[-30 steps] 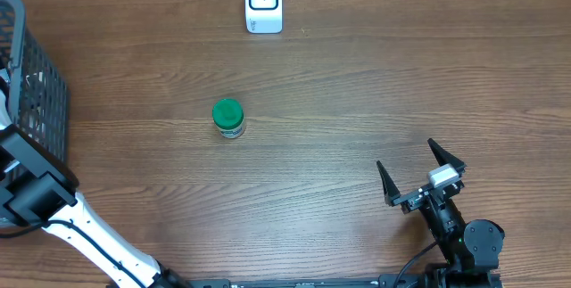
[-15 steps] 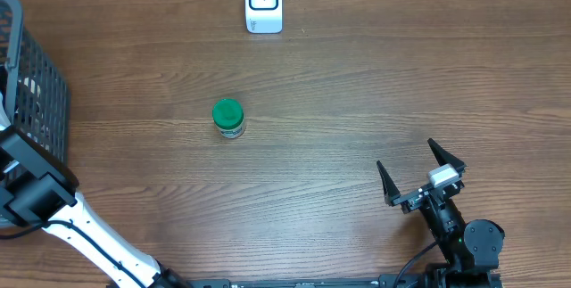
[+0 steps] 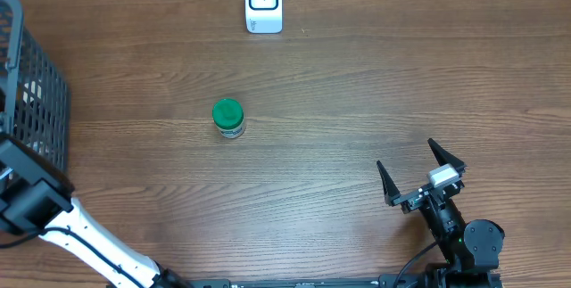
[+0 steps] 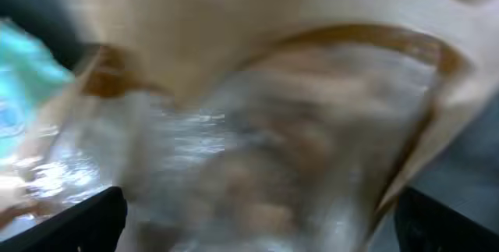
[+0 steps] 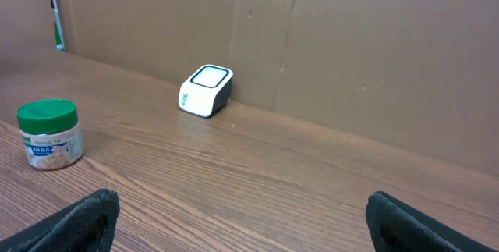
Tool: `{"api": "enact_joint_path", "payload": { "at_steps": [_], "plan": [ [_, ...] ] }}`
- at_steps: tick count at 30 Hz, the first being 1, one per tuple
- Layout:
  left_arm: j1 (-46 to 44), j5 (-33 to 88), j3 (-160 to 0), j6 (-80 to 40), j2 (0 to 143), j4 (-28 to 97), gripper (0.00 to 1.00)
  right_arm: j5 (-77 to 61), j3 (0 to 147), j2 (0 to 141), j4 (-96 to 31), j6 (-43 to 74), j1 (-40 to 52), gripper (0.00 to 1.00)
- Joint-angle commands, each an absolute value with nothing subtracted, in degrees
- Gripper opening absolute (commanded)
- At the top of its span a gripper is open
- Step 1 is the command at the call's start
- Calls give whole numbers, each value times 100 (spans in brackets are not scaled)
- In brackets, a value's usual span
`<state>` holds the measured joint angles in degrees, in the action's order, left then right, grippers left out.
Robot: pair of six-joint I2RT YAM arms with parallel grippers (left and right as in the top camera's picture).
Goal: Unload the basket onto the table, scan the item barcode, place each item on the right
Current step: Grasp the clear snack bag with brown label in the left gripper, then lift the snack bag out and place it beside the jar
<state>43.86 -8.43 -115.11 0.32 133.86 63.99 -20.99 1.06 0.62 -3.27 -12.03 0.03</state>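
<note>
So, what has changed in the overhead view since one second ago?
The left arm beside the basket slid slightly back toward the robot. Its white part seen against the basket is gone from the overhead view. No grasp or release shows. The green-lidded jar, the scanner and the open right gripper stayed put.

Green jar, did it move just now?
No. The green jar is in the same spot, just as far below and left of the white scanner.

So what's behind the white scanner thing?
A brown cardboard wall stands behind the scanner. The bit of table right behind it is hidden by the scanner itself.
</note>
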Motion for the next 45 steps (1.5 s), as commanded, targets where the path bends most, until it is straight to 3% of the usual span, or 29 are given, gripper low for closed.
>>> {"api": "enact_joint_path", "payload": {
  "at_steps": [1, 3, 4, 5, 6, 11, 18, 23, 32, 40, 45],
  "plan": [
    [4613, -954, -10836, -86, 13382, 6147, 100, -2110, 45, 27, -316, -1177, 10, 100],
    [4670, -917, -10715, -86, 13382, 6001, 72, -2110, 45, 27, -316, -1177, 10, 100],
    [4685, -917, -10709, -86, 13382, 5924, 25, -2110, 45, 27, -316, -1177, 10, 100],
    [4685, -917, -10718, -86, 13382, 5867, 11, -2110, 45, 27, -314, -1177, 10, 100],
    [4685, -910, -10746, -86, 13382, 5859, 4, -2110, 45, 27, -316, -1177, 10, 100],
    [4628, -757, -11034, -86, 13378, 6073, 4, -2110, 45, 30, -316, -1177, 10, 100],
    [4491, -38, -12851, -414, 13030, 7135, 4, -2110, 45, 27, -316, -1177, 10, 100],
    [4139, 403, -14394, -799, 11808, 7415, 4, -2110, 45, 30, -314, -1177, 10, 100],
    [2991, 1103, -14619, -725, 10396, 8167, 4, -2110, 45, 27, -316, -1177, 10, 100],
    [932, 373, -13198, -620, 10825, 8707, 4, -2108, 45, 27, -314, -1177, 10, 100],
    [515, 123, -10610, -788, 11238, 7522, 4, -2110, 45, 27, -316, -1177, 10, 100]
  ]
}}
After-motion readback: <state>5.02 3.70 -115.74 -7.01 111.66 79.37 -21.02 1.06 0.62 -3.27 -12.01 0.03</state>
